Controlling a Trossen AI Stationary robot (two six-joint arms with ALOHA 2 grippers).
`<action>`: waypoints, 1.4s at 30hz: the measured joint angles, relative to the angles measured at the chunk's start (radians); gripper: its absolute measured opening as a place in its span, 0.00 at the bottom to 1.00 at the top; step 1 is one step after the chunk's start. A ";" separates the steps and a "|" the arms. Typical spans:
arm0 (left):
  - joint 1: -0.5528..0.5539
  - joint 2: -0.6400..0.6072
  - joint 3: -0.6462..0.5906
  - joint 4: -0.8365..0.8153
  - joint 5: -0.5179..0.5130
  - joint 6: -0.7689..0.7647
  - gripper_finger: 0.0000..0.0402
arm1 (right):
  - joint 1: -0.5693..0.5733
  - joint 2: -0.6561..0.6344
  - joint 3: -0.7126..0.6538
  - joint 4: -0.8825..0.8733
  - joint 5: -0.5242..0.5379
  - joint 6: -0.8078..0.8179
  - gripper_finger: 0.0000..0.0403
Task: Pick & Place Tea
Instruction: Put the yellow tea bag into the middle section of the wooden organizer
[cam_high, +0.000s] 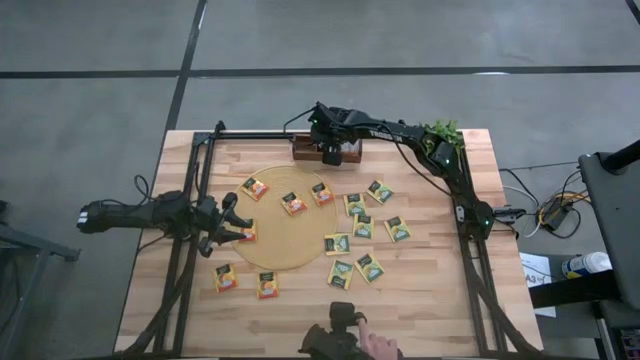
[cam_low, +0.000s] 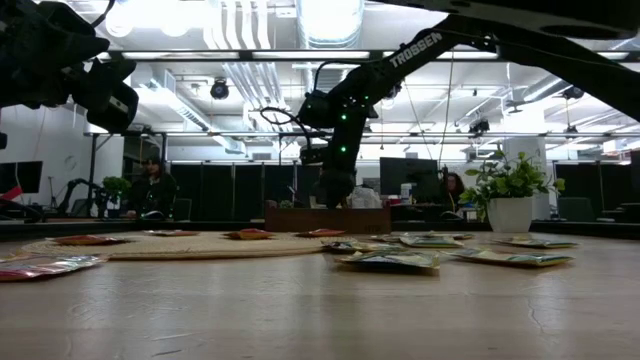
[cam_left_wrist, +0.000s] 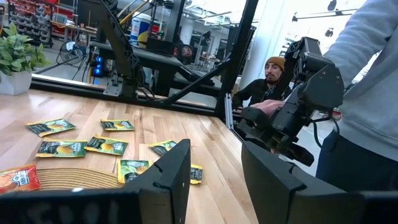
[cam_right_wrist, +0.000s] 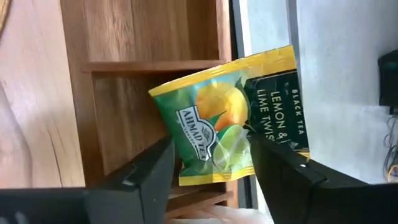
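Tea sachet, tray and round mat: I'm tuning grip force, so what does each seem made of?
The green-yellow sachet between the right gripper's parted fingers looks like glossy printed foil or plastic film, judging by its sheen and crimped edges. The tray looks like brown stained wood with visible grain. The round mat seems woven straw or fibre, matte, with concentric ribbing; I can't be certain.

A round woven mat lies mid-table, a potted plant (leafy) at the far corner.

Right claw parted, reaching far; left claw parted, raised.
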 joint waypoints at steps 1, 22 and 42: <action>0.000 0.000 0.000 0.000 0.000 0.000 0.34 | 0.000 0.000 0.001 0.006 0.000 -0.007 0.53; 0.000 0.000 0.000 0.000 0.000 0.000 0.34 | 0.008 -0.003 0.052 -0.037 0.078 0.110 0.55; 0.000 0.000 0.000 0.000 0.000 0.000 0.34 | 0.027 -0.103 0.059 -0.239 -0.105 0.149 0.52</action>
